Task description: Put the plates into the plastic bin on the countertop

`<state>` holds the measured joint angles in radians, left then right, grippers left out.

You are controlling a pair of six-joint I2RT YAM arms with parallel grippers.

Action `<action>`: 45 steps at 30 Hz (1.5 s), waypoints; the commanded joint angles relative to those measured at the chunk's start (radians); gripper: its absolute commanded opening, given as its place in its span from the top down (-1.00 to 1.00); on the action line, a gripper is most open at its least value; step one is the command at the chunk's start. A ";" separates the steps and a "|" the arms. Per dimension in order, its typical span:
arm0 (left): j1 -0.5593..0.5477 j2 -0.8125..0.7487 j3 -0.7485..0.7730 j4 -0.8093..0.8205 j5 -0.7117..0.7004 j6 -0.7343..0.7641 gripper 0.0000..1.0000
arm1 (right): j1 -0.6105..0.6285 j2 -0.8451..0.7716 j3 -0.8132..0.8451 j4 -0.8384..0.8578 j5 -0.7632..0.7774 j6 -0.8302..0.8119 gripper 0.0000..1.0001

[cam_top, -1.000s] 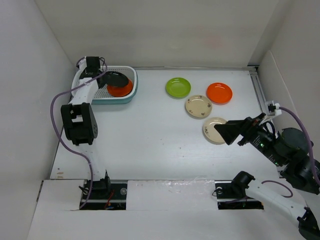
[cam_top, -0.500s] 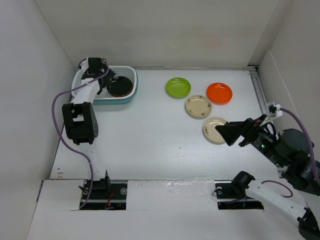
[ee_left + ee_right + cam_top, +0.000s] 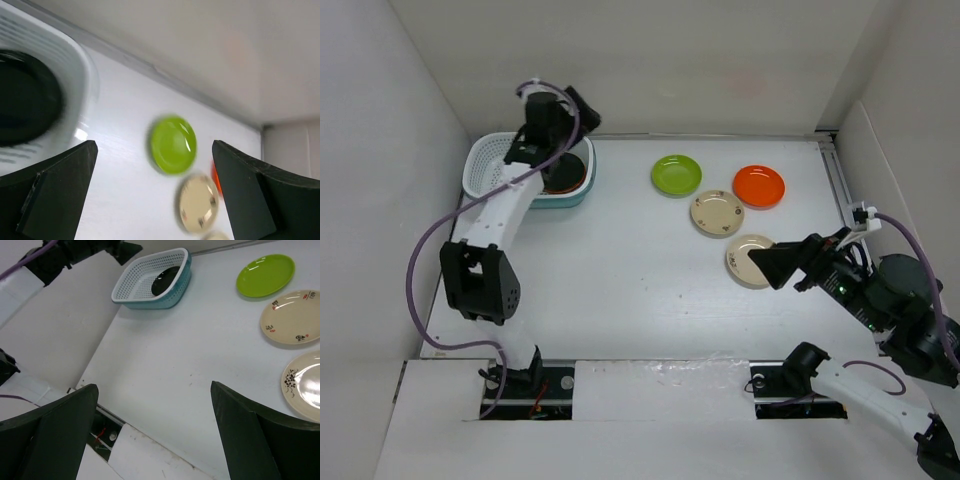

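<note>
The teal plastic bin (image 3: 490,165) stands at the back left of the white countertop (image 3: 620,270). A black plate (image 3: 567,172) lies in its right end on an orange plate whose rim just shows. My left gripper (image 3: 582,112) hangs open and empty above the bin's right end. Its wrist view looks past the bin wall (image 3: 86,75) to the lime green plate (image 3: 173,145) and a beige plate (image 3: 197,202). On the right lie the green plate (image 3: 676,175), an orange plate (image 3: 758,186) and two beige plates (image 3: 717,213), (image 3: 745,258). My right gripper (image 3: 778,266) is open and empty, partly covering the nearer one.
White walls close in the left, back and right sides. A metal rail (image 3: 838,180) runs along the right edge. The left arm's purple cable (image 3: 430,240) loops out beside the bin. The arm bases sit in slots at the near edge (image 3: 525,385).
My left gripper opened and let the black plate drop flat into the bin, then rose and swung right. The right arm has not moved.
</note>
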<state>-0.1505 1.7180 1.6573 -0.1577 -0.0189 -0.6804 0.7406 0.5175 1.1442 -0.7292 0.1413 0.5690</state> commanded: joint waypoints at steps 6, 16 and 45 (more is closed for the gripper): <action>-0.320 0.213 0.000 0.119 0.089 -0.007 -0.99 | -0.001 0.016 0.003 0.054 0.015 0.020 -1.00; -0.340 0.511 0.154 0.109 0.033 -0.065 -0.99 | -0.001 -0.002 0.005 0.033 0.006 0.031 -1.00; -0.291 0.832 0.443 0.033 0.076 -0.180 0.44 | -0.001 -0.011 0.043 -0.044 0.073 0.031 -1.00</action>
<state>-0.4385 2.5240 2.0876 -0.0856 0.0338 -0.8543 0.7406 0.5156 1.1515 -0.7784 0.1959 0.5987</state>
